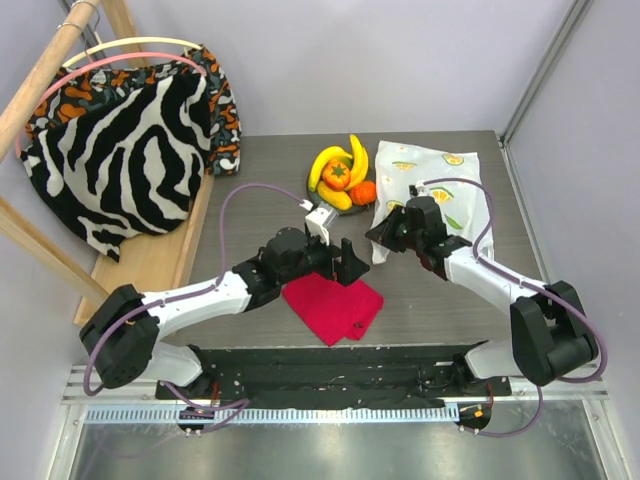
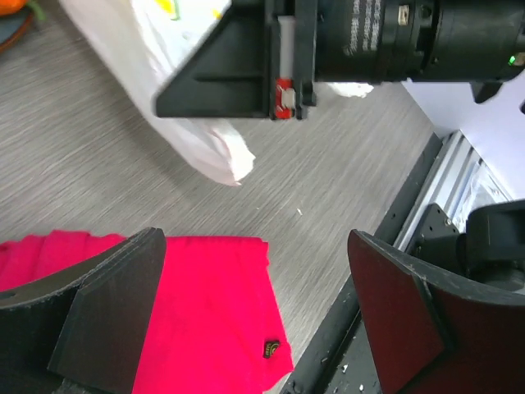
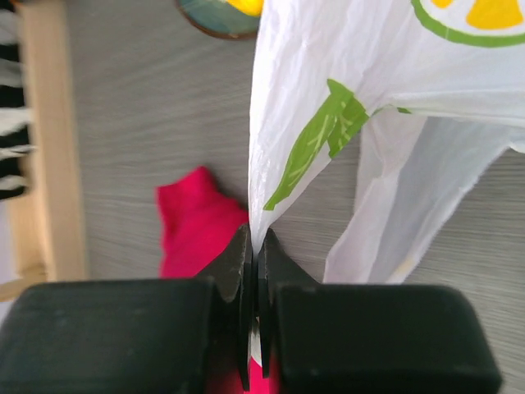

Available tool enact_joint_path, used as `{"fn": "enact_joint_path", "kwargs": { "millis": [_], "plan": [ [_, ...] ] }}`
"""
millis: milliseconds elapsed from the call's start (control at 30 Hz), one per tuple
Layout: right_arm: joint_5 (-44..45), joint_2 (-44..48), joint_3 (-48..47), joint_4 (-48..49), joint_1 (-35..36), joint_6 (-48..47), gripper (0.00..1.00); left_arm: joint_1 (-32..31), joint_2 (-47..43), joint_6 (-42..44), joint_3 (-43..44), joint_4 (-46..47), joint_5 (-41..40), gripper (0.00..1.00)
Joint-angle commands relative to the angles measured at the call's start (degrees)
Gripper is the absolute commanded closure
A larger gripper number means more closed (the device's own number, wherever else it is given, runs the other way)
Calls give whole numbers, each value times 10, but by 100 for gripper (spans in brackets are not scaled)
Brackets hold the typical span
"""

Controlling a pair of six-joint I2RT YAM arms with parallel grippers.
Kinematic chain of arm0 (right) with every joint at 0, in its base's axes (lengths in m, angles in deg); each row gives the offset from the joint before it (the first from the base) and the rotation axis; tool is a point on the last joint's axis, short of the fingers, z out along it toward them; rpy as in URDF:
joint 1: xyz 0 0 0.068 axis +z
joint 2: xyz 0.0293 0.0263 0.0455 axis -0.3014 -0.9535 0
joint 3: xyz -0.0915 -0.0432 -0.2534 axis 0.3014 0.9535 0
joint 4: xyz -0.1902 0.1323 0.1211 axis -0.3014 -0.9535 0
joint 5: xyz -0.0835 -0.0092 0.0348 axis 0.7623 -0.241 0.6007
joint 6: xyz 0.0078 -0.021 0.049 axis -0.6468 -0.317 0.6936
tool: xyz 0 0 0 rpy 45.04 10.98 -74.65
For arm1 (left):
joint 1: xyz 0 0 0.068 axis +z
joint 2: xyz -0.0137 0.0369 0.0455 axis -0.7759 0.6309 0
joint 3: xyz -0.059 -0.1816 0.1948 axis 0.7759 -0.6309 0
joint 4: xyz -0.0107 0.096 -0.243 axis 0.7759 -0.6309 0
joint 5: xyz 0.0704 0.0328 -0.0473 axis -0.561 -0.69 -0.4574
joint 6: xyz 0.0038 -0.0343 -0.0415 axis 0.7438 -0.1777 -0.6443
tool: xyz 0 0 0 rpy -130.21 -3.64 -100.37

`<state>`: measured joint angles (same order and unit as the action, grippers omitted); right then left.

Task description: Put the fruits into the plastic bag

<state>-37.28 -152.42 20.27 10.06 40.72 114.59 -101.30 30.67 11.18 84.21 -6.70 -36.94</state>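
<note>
The fruits (image 1: 340, 172), yellow bananas, a red-orange round one and a small orange, lie piled on a plate at the table's far middle. The white plastic bag (image 1: 430, 180) with citrus prints lies to their right. My right gripper (image 1: 385, 232) is shut on the bag's near edge (image 3: 261, 222) and lifts it off the table. The bag's lower edge also shows in the left wrist view (image 2: 215, 156). My left gripper (image 1: 350, 262) is open and empty, hovering over the red cloth (image 2: 213, 312), just left of the right gripper.
A red folded cloth (image 1: 332, 303) lies at the near middle of the table. Zebra-striped fabric (image 1: 130, 140) hangs on a wooden rack at the far left. The dark plate's rim (image 3: 215, 29) shows under the fruits. A black rail runs along the near edge (image 2: 394, 246).
</note>
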Motion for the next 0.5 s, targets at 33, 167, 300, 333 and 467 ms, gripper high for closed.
{"fn": "enact_joint_path", "kwargs": {
  "millis": [33,167,300,333,467],
  "plan": [
    [-18,46,34,143,3,127,99,-7,17,22,1,65,-9,5],
    [-10,72,48,148,6,145,99,-14,49,30,18,78,-27,8],
    [-9,92,57,151,7,163,99,-28,96,54,46,109,-26,10],
    [-11,95,59,151,8,168,99,-32,105,65,55,109,-35,10],
    [-13,104,61,148,10,171,99,-45,145,68,86,116,-62,13]
  ]
}}
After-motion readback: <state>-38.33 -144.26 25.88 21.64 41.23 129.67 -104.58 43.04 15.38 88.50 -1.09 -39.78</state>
